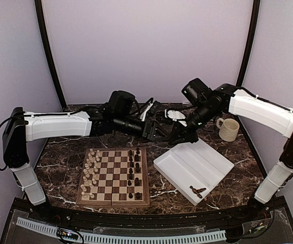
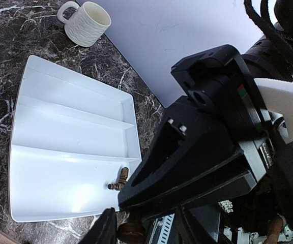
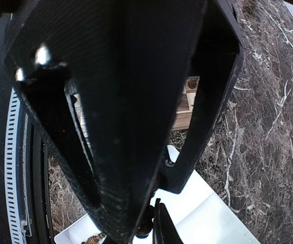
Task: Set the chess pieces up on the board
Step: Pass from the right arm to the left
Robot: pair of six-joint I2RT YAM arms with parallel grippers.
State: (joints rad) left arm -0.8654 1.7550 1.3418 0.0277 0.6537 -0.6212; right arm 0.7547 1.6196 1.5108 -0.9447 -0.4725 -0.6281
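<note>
The board (image 1: pixel 113 203) lies at front left, with cream chess pieces (image 1: pixel 90 173) along its left side and dark chess pieces (image 1: pixel 135 173) along its right. Both grippers meet in the air behind the tray. My right gripper (image 1: pixel 179 136) (image 3: pixel 154 229) is shut on a dark chess piece (image 3: pixel 145 226) (image 2: pixel 130 231). My left gripper (image 1: pixel 162 131) (image 2: pixel 144 226) has its jaws apart around that piece's round base. One finger sits right beside the base and there is a gap on the other side. In the top view the arms hide the piece.
A white tray (image 1: pixel 197 162) (image 2: pixel 65 132) sits right of the board, with a few dark pieces (image 1: pixel 197 191) (image 2: pixel 118 180) lying in its near compartment. A cream mug (image 1: pixel 229 129) (image 2: pixel 88 23) stands at back right. A plain wall stands behind the arms.
</note>
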